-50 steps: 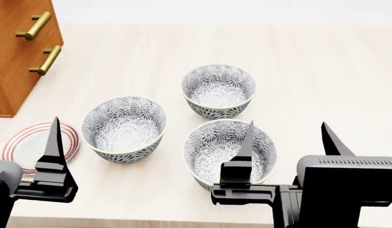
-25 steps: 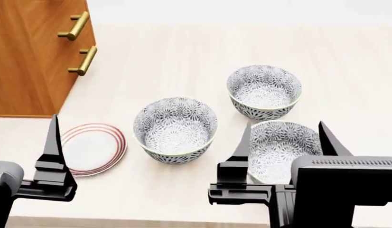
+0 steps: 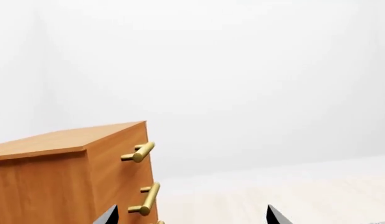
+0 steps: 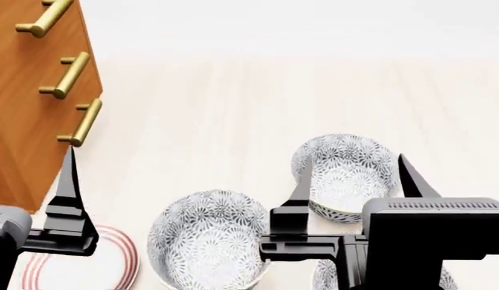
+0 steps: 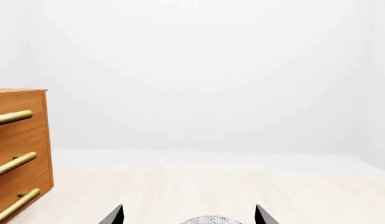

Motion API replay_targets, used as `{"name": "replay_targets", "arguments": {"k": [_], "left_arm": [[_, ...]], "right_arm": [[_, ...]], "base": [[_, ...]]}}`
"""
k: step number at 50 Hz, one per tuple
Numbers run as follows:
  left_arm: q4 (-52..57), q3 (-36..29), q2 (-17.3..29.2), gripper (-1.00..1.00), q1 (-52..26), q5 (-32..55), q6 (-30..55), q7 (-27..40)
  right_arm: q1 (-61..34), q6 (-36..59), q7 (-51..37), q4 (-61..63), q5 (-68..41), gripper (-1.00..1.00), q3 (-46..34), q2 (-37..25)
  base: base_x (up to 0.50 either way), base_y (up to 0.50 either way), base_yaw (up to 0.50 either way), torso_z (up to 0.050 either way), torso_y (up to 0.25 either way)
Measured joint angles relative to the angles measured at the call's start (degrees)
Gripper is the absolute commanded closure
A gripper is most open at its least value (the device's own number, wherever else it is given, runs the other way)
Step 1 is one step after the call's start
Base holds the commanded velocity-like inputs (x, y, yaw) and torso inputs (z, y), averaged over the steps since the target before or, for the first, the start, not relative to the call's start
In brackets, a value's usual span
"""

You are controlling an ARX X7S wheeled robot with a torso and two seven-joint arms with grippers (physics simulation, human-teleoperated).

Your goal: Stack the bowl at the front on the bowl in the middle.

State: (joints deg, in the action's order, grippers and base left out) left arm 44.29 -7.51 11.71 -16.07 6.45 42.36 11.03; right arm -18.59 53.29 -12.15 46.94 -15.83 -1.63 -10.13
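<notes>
Though nearest, front bowl (image 4: 326,279) barely visible.

You see a wooden drawer cabinet (image 3: 68,179) with brass handles (image 3: 138,152), the pale desk (image 3: 292,191), and your left tool (image 3: 190,215) spread wide.

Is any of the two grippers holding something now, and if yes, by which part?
Nothing is held. The left gripper and the right gripper are both open and empty, above the table, touching no bowl.
</notes>
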Motion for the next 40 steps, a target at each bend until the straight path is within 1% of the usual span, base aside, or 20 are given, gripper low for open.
{"name": "replay_targets", "arguments": {"k": [12, 27, 30, 34, 36, 40], "left_arm": [[0.0, -0.3, 0.3, -1.0, 0.0, 0.2, -0.2, 0.4], [-0.1, -0.6, 0.6, -1.0, -0.1, 0.8, -0.3, 0.8], [-0.1, -0.6, 0.7, -1.0, -0.2, 0.9, -0.1, 0.9], [0.1, -0.6, 0.7, -1.0, -0.3, 1.1, 0.2, 1.0], [-0.1, -0.6, 0.8, -1.0, -0.4, 1.2, 0.0, 0.9], [-0.7, -0.7, 1.0, -1.0, -0.5, 1.5, -0.5, 0.6]], "right_arm": [[0.1, -0.3, -0.4, -0.4, -0.2, -1.0, -0.7, -0.4], [-1.4, 2.4, -3.1, -1.4, 0.3, -1.0, -0.8, 0.0], [-3.7, 6.0, -3.6, -0.4, -0.8, -1.0, 0.8, 0.5], [-9.8, 15.4, -4.2, 0.9, -3.2, -1.0, 5.0, 1.8], [-14.4, 19.1, -3.7, -1.4, -3.4, -1.0, 7.4, 2.2], [-22.3, 24.6, 0.8, -11.3, 1.8, -1.0, 10.5, 3.2]], "base": [[0.5, 0.0, 0.0, 0.0, 0.001], [0.0, 0.0, 0.0, 0.0, 0.0], [0.0, 0.0, 0.0, 0.0, 0.0], [0.0, 0.0, 0.0, 0.0, 0.0], [0.0, 0.0, 0.0, 0.0, 0.0], [0.0, 0.0, 0.0, 0.0, 0.0]]}}
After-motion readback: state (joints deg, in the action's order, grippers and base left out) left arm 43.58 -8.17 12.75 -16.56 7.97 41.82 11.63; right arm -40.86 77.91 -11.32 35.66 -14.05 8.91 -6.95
